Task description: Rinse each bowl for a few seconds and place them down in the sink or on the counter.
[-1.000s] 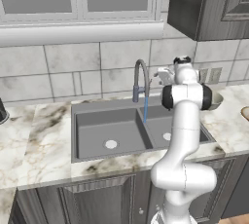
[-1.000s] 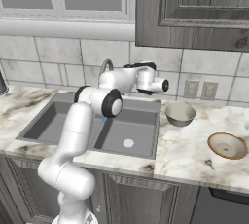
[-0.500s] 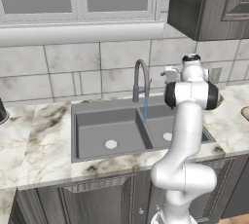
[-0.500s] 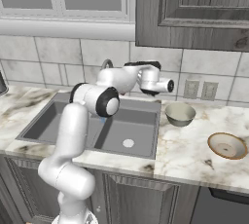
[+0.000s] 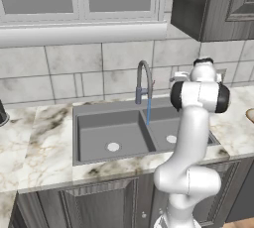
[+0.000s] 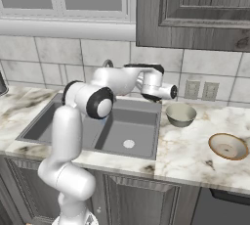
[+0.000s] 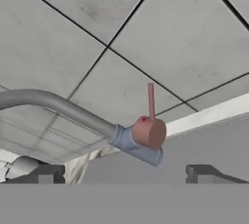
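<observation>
Our gripper (image 7: 124,173) stands open, holding nothing, facing the faucet (image 7: 138,138). Two bowls (image 6: 181,115) (image 6: 228,146) rest on the counter (image 6: 190,148).

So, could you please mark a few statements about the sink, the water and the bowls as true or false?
1. Water runs from the faucet into the sink. True.
2. Both bowls sit in the sink. False: the near bowl and the far bowl sit on the counter.
3. The gripper is open and empty. True.
4. The two bowls are stacked. False: they stand apart.
</observation>
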